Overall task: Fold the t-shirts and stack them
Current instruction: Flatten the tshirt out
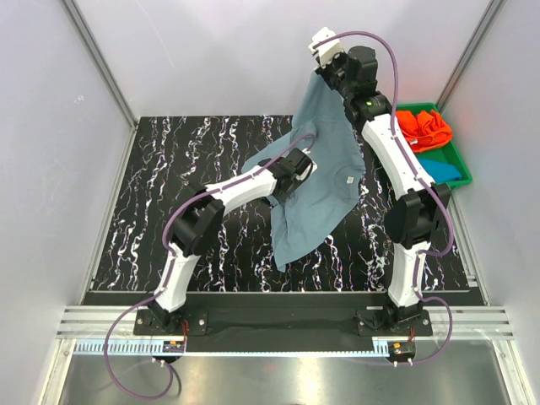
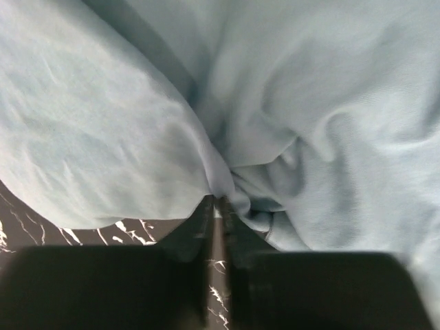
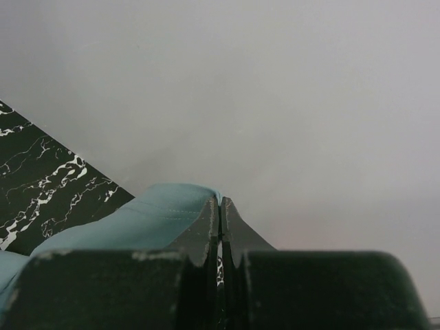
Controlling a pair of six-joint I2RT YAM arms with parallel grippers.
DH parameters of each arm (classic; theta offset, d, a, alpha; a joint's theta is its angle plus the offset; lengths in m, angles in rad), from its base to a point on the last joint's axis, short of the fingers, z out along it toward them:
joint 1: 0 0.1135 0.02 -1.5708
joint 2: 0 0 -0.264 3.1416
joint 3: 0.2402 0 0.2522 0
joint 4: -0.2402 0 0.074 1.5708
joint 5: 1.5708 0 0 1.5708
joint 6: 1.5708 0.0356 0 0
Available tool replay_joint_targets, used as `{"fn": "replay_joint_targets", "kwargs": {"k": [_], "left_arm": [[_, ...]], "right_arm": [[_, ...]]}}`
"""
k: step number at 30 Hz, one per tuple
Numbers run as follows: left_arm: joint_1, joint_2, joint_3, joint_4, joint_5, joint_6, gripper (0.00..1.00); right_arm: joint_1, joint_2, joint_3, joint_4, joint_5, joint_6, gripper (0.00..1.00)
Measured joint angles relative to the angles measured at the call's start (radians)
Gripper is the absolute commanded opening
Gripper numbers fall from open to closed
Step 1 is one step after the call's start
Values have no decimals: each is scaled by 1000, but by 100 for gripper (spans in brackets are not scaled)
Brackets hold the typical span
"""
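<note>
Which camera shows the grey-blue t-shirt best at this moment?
Top external: the whole grey-blue t-shirt shows, held up by the right gripper and pinched midway by the left gripper. Left wrist shows only bunched cloth up close; right wrist only a folded edge in its shut jaws.

A black table (image 1: 169, 211) veined with white, like marble. A green tray (image 1: 463, 166) sits on its far right corner. In the tray's far end lies a crumpled orange t-shirt (image 1: 424, 126), with a teal-blue t-shirt (image 1: 443, 169) in its near end. Left of the tray, a grey-blue t-shirt (image 1: 329, 169) hangs partly above the table; its lower part lies on the surface.
</note>
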Motion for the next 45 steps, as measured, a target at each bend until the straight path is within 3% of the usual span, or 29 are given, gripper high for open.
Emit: {"fn": "replay_joint_targets", "kwargs": {"k": [8, 12, 19, 31, 38, 41, 45], "left_arm": [[70, -51, -71, 0, -11, 12, 0], [142, -213, -120, -4, -35, 66, 0], [274, -474, -74, 37, -103, 179, 0], [340, -317, 131, 95, -181, 353, 0], [353, -323, 357, 134, -175, 417, 0], [354, -388, 335, 126, -139, 406, 0], [354, -502, 159, 95, -72, 359, 0]], "right_arm": [[-5, -3, -13, 0, 2, 0, 0], [-22, -21, -42, 1, 8, 0, 0], [-43, -53, -81, 1, 23, 0, 0], [-43, -163, -188, 0, 24, 0, 0], [-43, -312, -319, 14, 35, 0, 0], [-43, -368, -356, 14, 34, 2, 0], [-43, -453, -458, 19, 25, 8, 0]]}}
